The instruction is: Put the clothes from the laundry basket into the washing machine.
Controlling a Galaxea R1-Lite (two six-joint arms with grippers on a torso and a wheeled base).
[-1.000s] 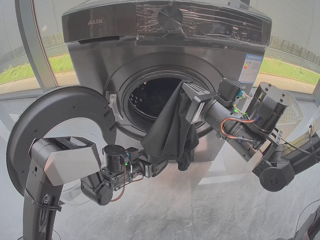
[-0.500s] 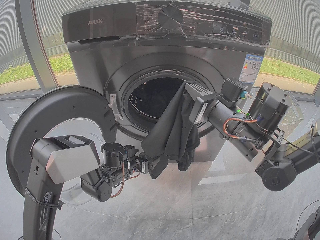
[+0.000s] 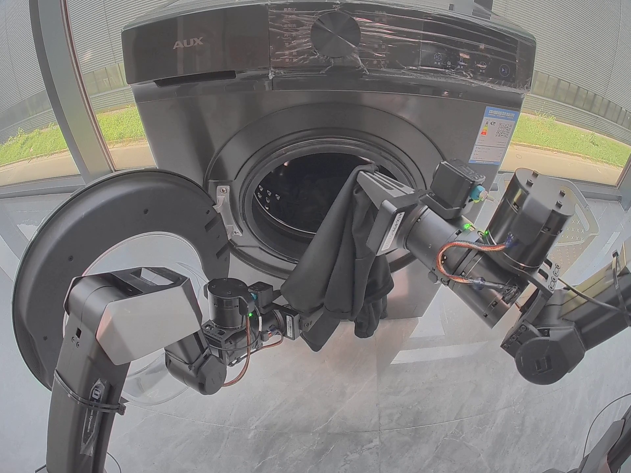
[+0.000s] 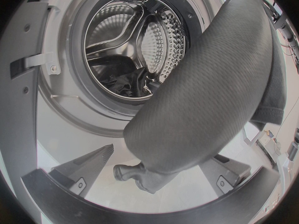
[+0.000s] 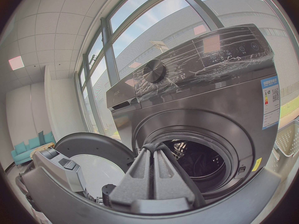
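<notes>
A black garment (image 3: 335, 257) hangs in front of the washing machine (image 3: 197, 119), at the right edge of its drum opening (image 3: 296, 192). My right gripper (image 3: 363, 173) is shut on the garment's top; in the right wrist view its fingers (image 5: 141, 175) press together with cloth (image 5: 155, 147) over their tips. My left gripper (image 3: 314, 328) sits low under the garment's hanging end. It is open, and the cloth (image 4: 202, 94) droops between its spread fingers (image 4: 93, 164). Dark clothes (image 4: 124, 81) lie inside the drum. The white laundry basket (image 3: 582, 221) stands to the right of the machine.
The round door (image 3: 112, 231) is swung fully open to the left, close behind my left arm. Pale tiled floor (image 3: 368, 402) spreads out in front of the machine. Large windows (image 3: 578, 47) stand behind it.
My left gripper drew back a little, then came forward again under the garment's end. The right gripper shifted slightly left and down with the garment.
</notes>
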